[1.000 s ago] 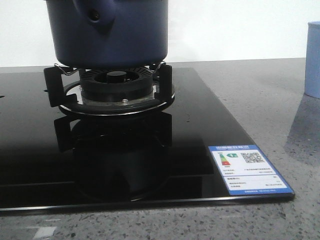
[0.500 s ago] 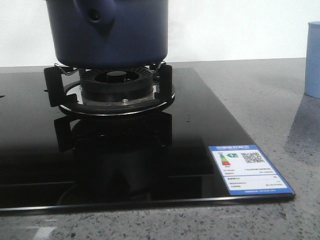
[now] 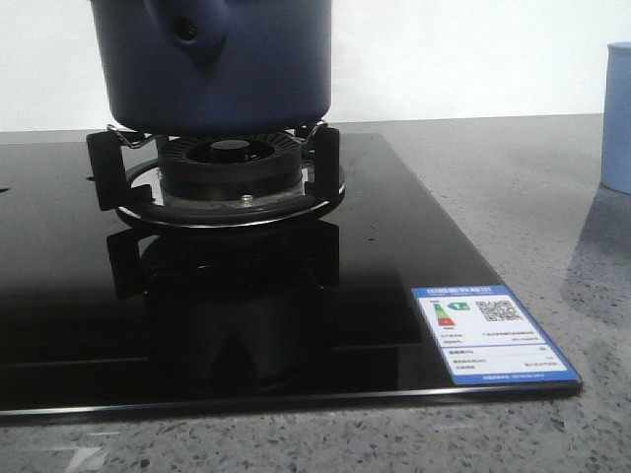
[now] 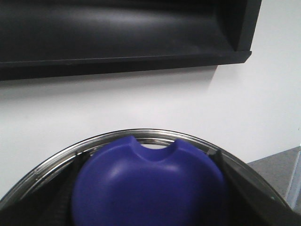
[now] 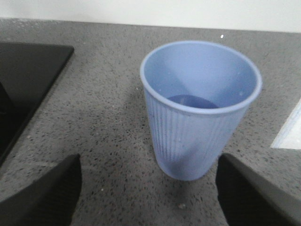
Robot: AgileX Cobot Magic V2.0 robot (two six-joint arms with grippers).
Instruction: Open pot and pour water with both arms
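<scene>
The dark navy-blue pot (image 3: 212,64) sits on the burner's black supports, its handle lug (image 3: 187,30) facing me; its top is cut off by the front view. In the left wrist view my left gripper (image 4: 150,193) is shut on a rounded blue lid knob (image 4: 150,179), a dark finger (image 4: 235,188) on each side, with the lid's steel rim (image 4: 108,140) behind it. My right gripper (image 5: 149,200) is open low over the counter, and the pale blue ribbed cup (image 5: 200,117) stands upright just ahead between its fingers (image 5: 42,195), apart from both. The cup also shows in the front view (image 3: 617,118).
The black glass hob (image 3: 394,256) carries a gas burner (image 3: 232,163) under the pot and a blue-edged label (image 3: 491,333) at its front right corner. Grey speckled counter (image 3: 532,197) lies to the right. A white wall and a dark shelf (image 4: 117,37) are behind the lid.
The pot and cup have not moved. Only the dark reflection in the hob glass near the front edge has shifted slightly.
</scene>
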